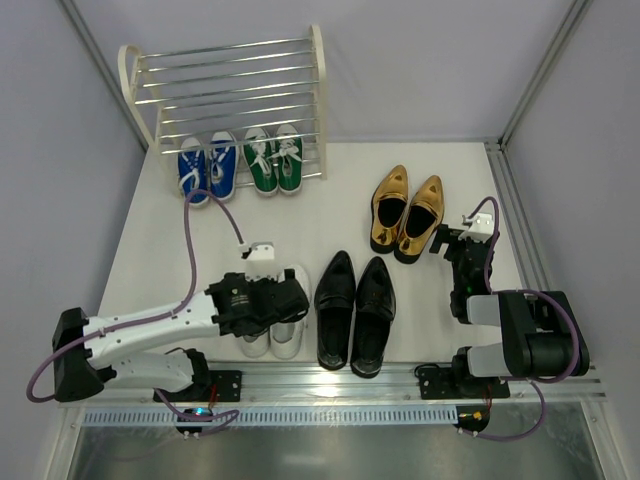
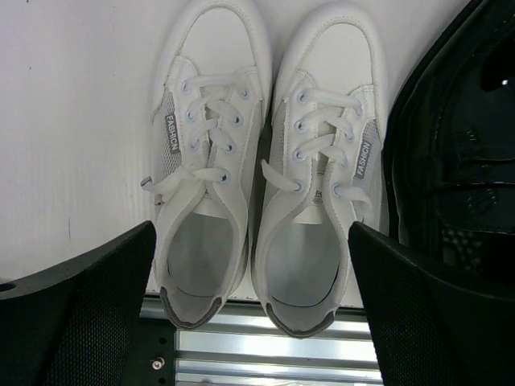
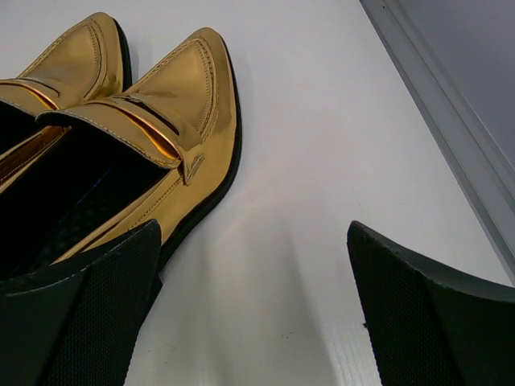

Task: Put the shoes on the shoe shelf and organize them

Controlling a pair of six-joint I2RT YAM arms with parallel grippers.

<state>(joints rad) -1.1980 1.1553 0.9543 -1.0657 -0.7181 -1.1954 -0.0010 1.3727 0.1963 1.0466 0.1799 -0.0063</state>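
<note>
Left wrist: left gripper (image 2: 251, 232) spread wide over the white sneakers (image 2: 211, 145), gripping nothing; right wrist: right gripper (image 3: 253, 232) likewise agape, empty

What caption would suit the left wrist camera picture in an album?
Left gripper, wide open, poised above a pair of white sneakers, a glossy black loafer at the right edge.

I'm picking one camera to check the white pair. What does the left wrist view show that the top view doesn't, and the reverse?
Only the left wrist view: the white sneakers' laces and lettered side tags, seen close. Only the top view: the shelf, the blue sneakers and green sneakers at its foot, and the gold shoes. Both: the white sneakers, the black loafers beside them, and the open left gripper above the white pair.
</note>
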